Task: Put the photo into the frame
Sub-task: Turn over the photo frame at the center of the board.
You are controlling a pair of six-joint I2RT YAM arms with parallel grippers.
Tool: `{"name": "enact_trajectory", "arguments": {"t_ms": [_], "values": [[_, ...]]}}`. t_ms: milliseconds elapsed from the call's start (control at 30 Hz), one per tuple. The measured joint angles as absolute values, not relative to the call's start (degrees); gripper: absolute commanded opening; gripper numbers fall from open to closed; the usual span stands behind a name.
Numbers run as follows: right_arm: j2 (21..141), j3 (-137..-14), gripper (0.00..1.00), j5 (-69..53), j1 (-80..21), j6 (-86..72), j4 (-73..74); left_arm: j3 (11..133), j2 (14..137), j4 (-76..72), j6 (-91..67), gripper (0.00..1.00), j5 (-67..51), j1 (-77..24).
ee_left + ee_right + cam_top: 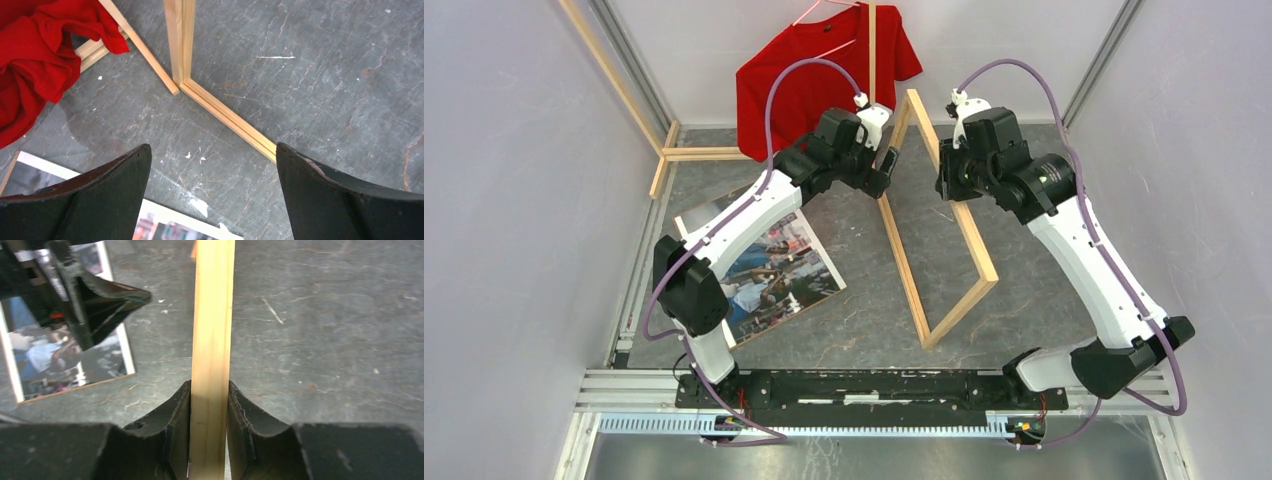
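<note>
The right tool clamps one wood side of the frame, while the left tool (fully released) hangs near its corner.

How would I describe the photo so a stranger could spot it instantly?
On the dark grey table, look at the left half, partly under the left arm. The photo lies flat there, left of the frame. It is the only glossy print, people in blue and red inside a white border, unlike the loose wood slats and red shirt.
</note>
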State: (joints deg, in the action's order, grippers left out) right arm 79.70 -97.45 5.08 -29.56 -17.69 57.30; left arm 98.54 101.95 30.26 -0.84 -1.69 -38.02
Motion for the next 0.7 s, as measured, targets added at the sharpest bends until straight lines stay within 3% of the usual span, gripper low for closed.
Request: {"name": "enact_trajectory", "arguments": {"t_ms": [133, 467, 700], "values": [[78.11, -95.31, 0.23, 11.14, -28.80, -16.95, 57.12, 97.32, 101.95, 31.16, -0.43, 1.00, 0.45, -38.00], [71.50, -83.92, 0.22, 23.70, -23.16, -16.49, 51.77, 85.41, 101.10, 30.96, 2.81, 1.00, 4.56, -37.95], [69.89, -71.31, 0.14, 28.51, -20.05, -14.22, 46.48, 73.58, 99.11, 25.41, 5.58, 1.00, 7.88, -37.95]]}}
